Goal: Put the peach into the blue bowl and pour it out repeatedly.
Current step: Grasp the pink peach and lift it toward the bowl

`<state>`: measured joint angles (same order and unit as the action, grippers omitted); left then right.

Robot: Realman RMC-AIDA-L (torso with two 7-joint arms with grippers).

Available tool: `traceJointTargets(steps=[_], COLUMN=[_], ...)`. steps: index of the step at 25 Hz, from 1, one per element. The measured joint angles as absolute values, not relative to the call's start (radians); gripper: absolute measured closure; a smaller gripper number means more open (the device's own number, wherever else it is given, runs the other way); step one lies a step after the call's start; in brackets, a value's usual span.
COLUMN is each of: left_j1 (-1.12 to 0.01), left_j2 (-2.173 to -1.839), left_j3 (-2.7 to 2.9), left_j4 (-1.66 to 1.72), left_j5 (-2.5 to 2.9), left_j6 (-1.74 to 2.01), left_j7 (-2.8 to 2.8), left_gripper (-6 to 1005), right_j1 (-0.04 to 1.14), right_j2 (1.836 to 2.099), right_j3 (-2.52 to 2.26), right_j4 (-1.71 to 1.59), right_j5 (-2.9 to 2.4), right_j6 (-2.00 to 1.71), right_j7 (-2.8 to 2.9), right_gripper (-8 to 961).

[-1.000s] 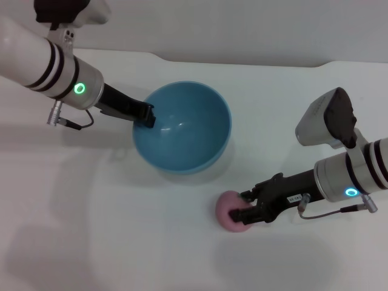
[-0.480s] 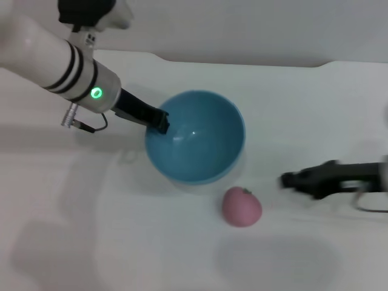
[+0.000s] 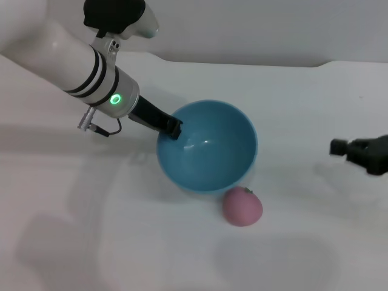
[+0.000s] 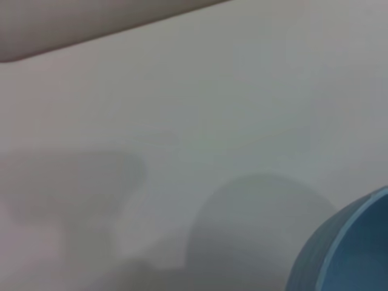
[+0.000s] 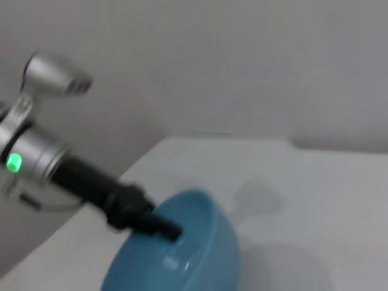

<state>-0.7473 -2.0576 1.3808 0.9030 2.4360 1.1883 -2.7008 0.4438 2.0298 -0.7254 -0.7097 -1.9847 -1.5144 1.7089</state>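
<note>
Head view: left gripper (image 3: 173, 128) is clamped on the far-left rim of the blue bowl (image 3: 209, 148), one black finger inside the wall, the other hidden behind it. Left arm comes in from upper left, white sleeve with black bands and a green light near the wrist. Bowl is tilted, its opening facing up and toward the camera, inside plain and with nothing in it; whether its base touches the white table (image 3: 291, 97) can't be told.

Peach (image 3: 242, 206) lies on the table just beside the bowl's lower right edge, on the side nearer the robot, looks touching or almost touching in this view. Small leaf mark on its top. Nothing grips it.

Right gripper (image 3: 341, 147) is at the far right edge of the head view, well apart from the peach and bowl, only a black tip showing; how far its fingers are spread can't be told, nothing seen in them.

Left wrist view: only a curved slice of the bowl's outer wall and rim over the table, with shadows.

Right wrist view: bowl seen from the side, left gripper's black fingers pinching its rim, left arm's green light visible farther back.
</note>
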Motion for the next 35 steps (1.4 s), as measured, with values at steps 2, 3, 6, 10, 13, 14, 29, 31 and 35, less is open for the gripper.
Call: traceJointTargets(steps=[2, 3, 6, 10, 13, 14, 29, 31, 35], left_j1=[-0.748, -0.748, -0.747, -0.749, -0.753, -0.754, -0.771, -0.773, -0.774], left_j2=[-2.058, -2.058, -2.055, -2.052, -2.052, -2.053, -2.057, -2.057, -2.057], left_j3=[1.378, 1.376, 1.376, 1.365, 1.363, 1.363, 1.364, 1.364, 1.364], left_j4=[0.906, 0.908, 0.911, 0.913, 0.914, 0.914, 0.914, 0.914, 0.914], left_j5=[2.435, 2.434, 2.435, 2.439, 2.440, 2.440, 2.440, 2.439, 2.438], left_j6=[1.185, 1.182, 1.167, 1.158, 1.157, 1.157, 1.158, 1.158, 1.159], left_j7=[-2.706, -2.713, -2.736, -2.748, -2.749, -2.749, -2.749, -2.749, -2.749], left_gripper=[998, 998, 998, 999, 999, 999, 999, 999, 999], right_j1=[0.468, 0.480, 0.531, 0.609, 0.648, 0.661, 0.733, 0.730, 0.725], right_j2=[2.048, 2.057, 2.072, 2.073, 2.074, 2.074, 2.088, 2.088, 2.085], right_j3=[-0.759, -0.781, -0.859, -0.934, -0.984, -1.003, -1.364, -1.390, -1.401], right_j4=[-0.706, -0.704, -0.653, -0.561, -0.534, -0.521, -0.390, -0.390, -0.389], right_j5=[-2.053, -2.088, -2.149, -2.148, -2.147, -2.147, -1.913, -1.891, -1.888], right_j6=[-1.502, -1.494, -1.444, -1.385, -1.357, -1.342, -1.061, -1.053, -1.051], right_j7=[1.689, 1.682, 1.674, 1.667, 1.665, 1.666, 1.666, 1.666, 1.668], right_gripper=[943, 932, 899, 780, 639, 558, 319, 330, 350])
